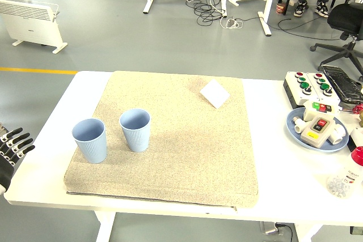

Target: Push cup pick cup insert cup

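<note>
Two light blue ribbed cups stand upright on a beige mat (187,140). One cup (90,140) sits near the mat's left edge, the other cup (135,130) just to its right, a small gap between them. My left hand (12,148) shows at the picture's left edge, beside the table, fingers spread and holding nothing, well left of both cups. My right hand is out of view.
A white square card (214,93) lies at the mat's far right. A button box (309,86), a blue plate (296,130) carrying a controller, and a red-capped bottle (347,174) crowd the table's right side.
</note>
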### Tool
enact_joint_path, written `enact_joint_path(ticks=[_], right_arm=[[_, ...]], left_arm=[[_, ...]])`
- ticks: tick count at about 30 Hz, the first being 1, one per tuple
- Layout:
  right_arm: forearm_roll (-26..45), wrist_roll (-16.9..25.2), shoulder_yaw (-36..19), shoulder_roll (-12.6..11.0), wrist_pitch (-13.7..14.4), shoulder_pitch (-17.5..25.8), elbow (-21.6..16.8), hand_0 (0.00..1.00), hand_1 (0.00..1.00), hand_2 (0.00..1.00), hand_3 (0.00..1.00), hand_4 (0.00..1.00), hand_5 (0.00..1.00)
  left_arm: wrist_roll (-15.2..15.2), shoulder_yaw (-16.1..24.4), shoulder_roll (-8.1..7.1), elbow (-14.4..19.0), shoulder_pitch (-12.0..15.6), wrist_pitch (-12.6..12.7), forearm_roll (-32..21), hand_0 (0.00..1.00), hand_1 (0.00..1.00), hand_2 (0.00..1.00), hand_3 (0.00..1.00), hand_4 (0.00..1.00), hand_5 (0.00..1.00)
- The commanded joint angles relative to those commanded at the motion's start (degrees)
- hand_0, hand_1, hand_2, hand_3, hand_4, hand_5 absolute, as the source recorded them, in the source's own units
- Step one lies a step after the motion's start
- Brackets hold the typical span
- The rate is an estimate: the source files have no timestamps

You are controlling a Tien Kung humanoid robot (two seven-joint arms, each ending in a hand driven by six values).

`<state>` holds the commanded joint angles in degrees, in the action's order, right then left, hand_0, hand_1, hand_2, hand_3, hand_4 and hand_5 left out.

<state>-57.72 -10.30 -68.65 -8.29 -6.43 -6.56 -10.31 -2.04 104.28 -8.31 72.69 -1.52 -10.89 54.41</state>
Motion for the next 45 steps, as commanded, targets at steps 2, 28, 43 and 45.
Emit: enact_joint_path(ticks=[2, 28, 43, 45], right_arm=[[-0.03, 0.0, 0.01, 0.0, 0.0, -0.01, 0.0, 0.786, 0.708, 0.723, 0.589, 0.169, 0.493], [-0.42, -0.27, -0.01, 0.1, -0.01, -0.12, 0.0, 0.786, 0.706, 0.723, 0.589, 0.167, 0.5], [-0.49, -0.36, 0.03, 0.09, 0.0, -0.27, 0.0, 0.786, 0.705, 0.723, 0.588, 0.164, 0.504], [-0.45, -0.39, 0.08, 0.08, -0.01, -0.24, 0.0, 0.786, 0.705, 0.723, 0.588, 0.164, 0.504]], left_arm=[[-0.18, -0.4, -0.12, 0.26, 0.21, -0.4, 0.5, 0.493, 0.586, 0.554, 0.565, 0.684, 0.998], [-5.94, -8.63, -1.67, 2.91, 3.6, -2.21, 5.11, 0.454, 0.483, 0.472, 0.464, 0.656, 0.998], [-9.35, -16.12, -4.49, 4.94, 4.04, -2.9, 11.34, 0.484, 0.504, 0.472, 0.446, 0.636, 0.998], [-9.68, -17.05, -4.37, 4.64, 3.64, -2.73, 13.03, 0.484, 0.504, 0.472, 0.446, 0.636, 0.998]])
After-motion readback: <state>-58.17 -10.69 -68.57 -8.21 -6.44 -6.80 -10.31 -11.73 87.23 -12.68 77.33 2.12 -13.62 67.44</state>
